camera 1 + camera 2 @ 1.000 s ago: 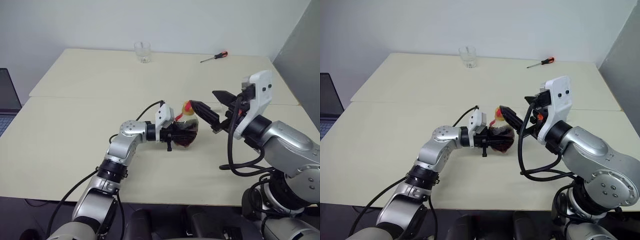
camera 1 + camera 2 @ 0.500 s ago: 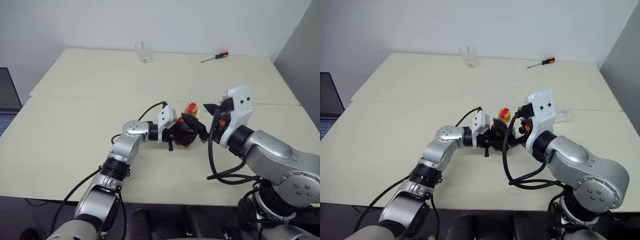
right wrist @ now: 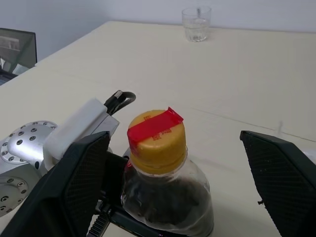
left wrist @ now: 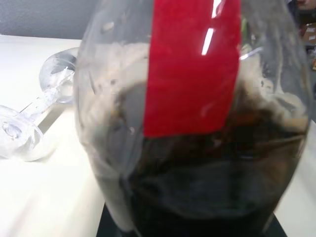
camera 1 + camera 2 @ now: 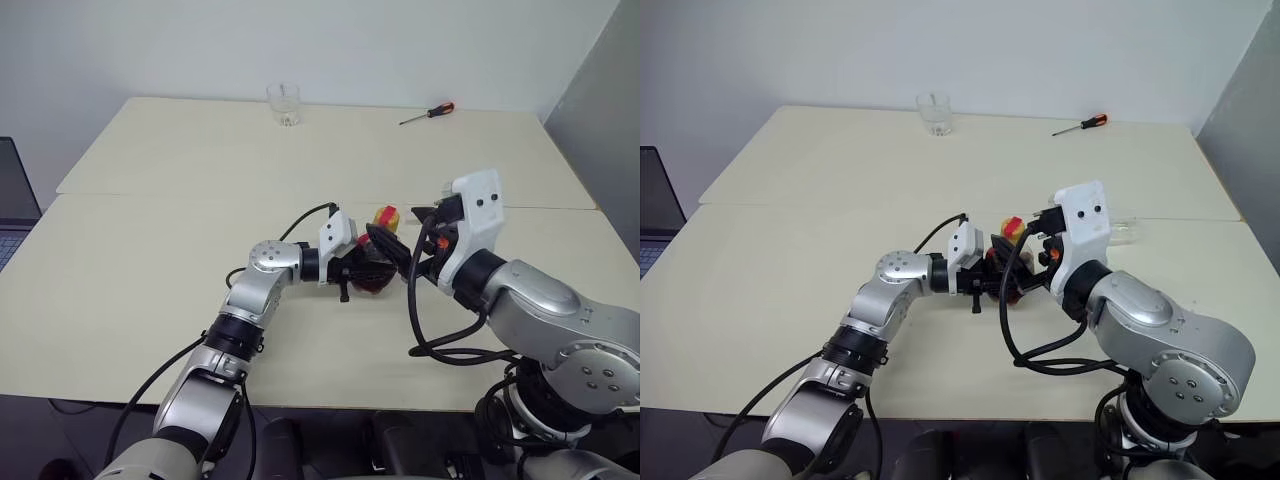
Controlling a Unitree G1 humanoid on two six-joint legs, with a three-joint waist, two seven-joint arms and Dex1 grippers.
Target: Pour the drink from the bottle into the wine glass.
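Readable text: none could be made out.
Bottle (image 3: 165, 197) label strip (image 4: 192, 69): plain red, with no lettering.
Cap (image 3: 157, 136): yellow with a red strip across its top and small printed marks.

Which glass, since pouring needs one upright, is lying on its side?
The wine glass: it lies on the table beside the bottle. The tumbler stands upright at the far edge.

My two head cams look down over the counter (image 5: 150, 230) from nearly the same spot. Left wrist cam is jammed against the bottle (image 4: 197, 123), right wrist cam sees its cap from just behind
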